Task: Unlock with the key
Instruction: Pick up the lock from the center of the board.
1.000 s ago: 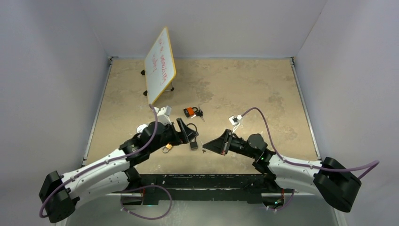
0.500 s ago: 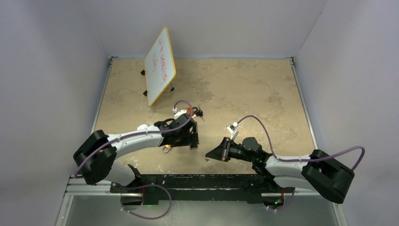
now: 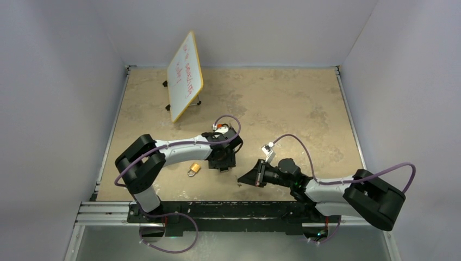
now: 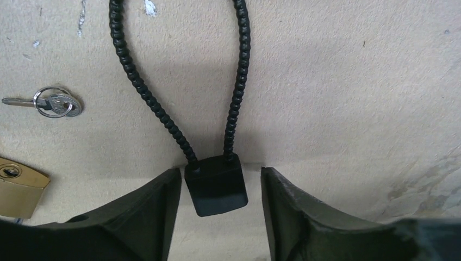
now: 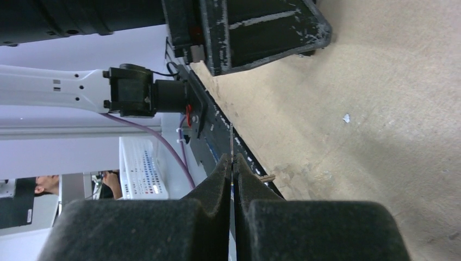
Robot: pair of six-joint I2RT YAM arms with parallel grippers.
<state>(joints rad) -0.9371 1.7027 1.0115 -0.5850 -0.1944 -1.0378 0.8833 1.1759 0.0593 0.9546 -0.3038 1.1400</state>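
Beige, mottled tabletop (image 3: pixel 282 103) is carrying everything in the top view. The left gripper (image 3: pixel 224 163) is pointing down at the surface near the middle of the near edge. A brass padlock (image 3: pixel 193 169) is lying just to its left. The right gripper (image 3: pixel 243 179) is hanging low just to its right, with its tips aiming left. A whiteboard (image 3: pixel 185 76) is standing tilted toward the far left corner.

In the left wrist view, the body of a black cable lock (image 4: pixel 216 186) is lying flat between the two fingers (image 4: pixel 144 217). A narrow gap is showing on each side, so the jaws are standing partly apart and gripping nothing. The lock's beaded cable (image 4: pixel 136 81) is looping away across the tabletop. A ring of small keys (image 4: pixel 54 103) is lying off to the left, apart from the lock.

In the right wrist view, the fingers (image 5: pixel 206 217) are pressing together and pinching a thin key (image 5: pixel 232 144). The key is showing edge-on and sticking out past the tips, over the near edge of the tabletop.
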